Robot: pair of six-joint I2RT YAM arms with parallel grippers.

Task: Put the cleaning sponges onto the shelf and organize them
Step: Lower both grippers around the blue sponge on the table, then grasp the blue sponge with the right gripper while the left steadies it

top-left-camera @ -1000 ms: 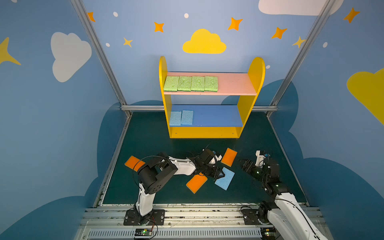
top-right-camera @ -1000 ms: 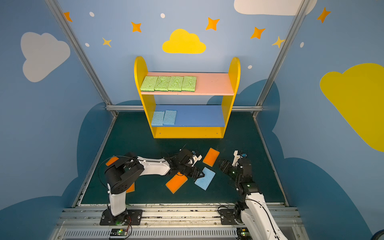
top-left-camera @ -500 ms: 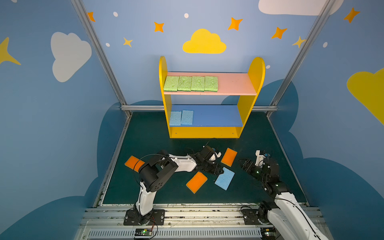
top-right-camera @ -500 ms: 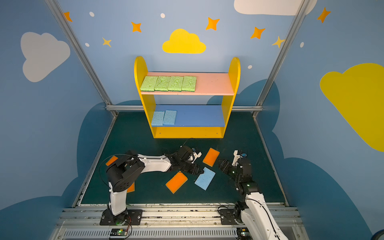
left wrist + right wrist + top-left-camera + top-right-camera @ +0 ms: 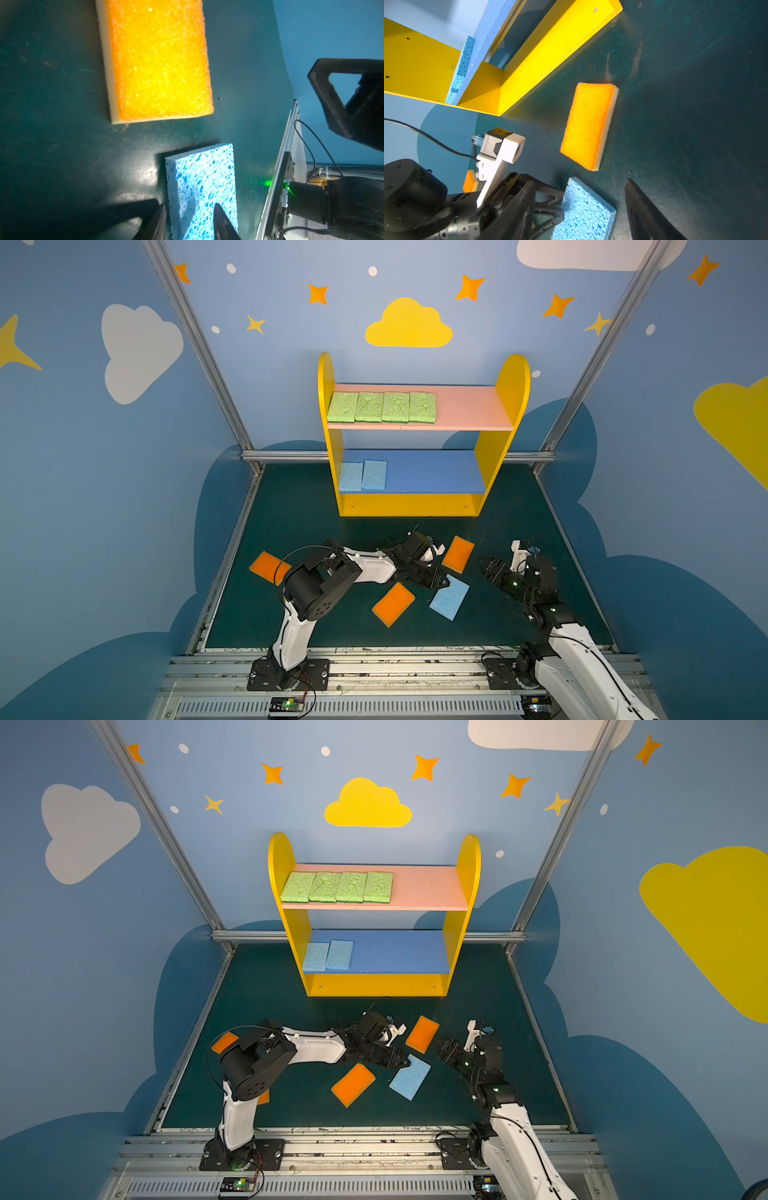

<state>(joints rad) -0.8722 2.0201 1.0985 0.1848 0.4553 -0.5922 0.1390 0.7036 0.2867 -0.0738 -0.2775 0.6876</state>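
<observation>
A blue sponge (image 5: 449, 598) lies flat on the green floor (image 5: 316, 506). My left gripper (image 5: 434, 578) is low at its far-left corner. In the left wrist view the blue sponge (image 5: 199, 187) runs between the jaws, one finger (image 5: 154, 220) against its side. The grip itself does not show. My right gripper (image 5: 490, 570) hangs open to its right, holding nothing. Orange sponges (image 5: 458, 553) (image 5: 393, 604) (image 5: 269, 567) lie on the floor. On the shelf (image 5: 513, 377), several green sponges (image 5: 381, 407) fill the pink board's left and two blue sponges (image 5: 363, 476) sit at the blue board's left.
Blue walls close in the floor on the left, right and back. A metal rail (image 5: 374, 668) with both arm bases runs along the front. In a top view a sliver of another orange sponge (image 5: 262, 1096) peeks out behind the left arm.
My left gripper has edged a little toward the blue sponge's corner and its jaws have narrowed around it. The right arm and the sponges have stayed put.
</observation>
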